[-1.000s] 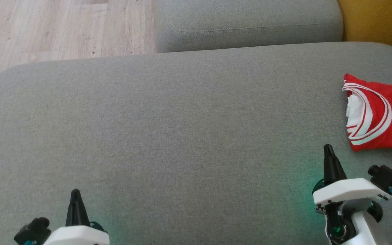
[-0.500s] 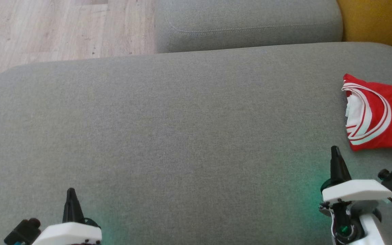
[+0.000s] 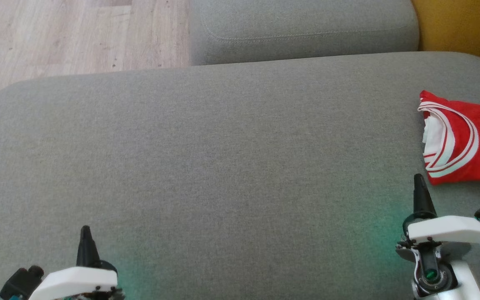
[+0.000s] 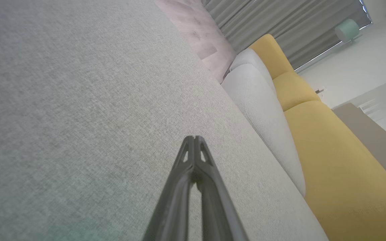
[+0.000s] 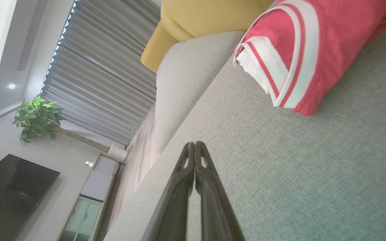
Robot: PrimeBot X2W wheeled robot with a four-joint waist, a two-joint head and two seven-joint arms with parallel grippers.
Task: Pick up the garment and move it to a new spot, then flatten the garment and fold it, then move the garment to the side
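A folded red-and-white garment (image 3: 461, 137) lies at the right edge of the grey sofa cushion (image 3: 223, 146), apparently set aside as the task asks, while the left gripper (image 3: 85, 231) and right gripper (image 3: 418, 179), both pinched shut and empty, hover at the cushion's front edge.

Soft, even daylight lies flat on the grey cushion (image 3: 223, 146) with barely a shadow, a faint green glow tints the fabric beside the left gripper (image 3: 85, 230) and right gripper (image 3: 418, 178), and the wrist views blur and bend toward their edges.
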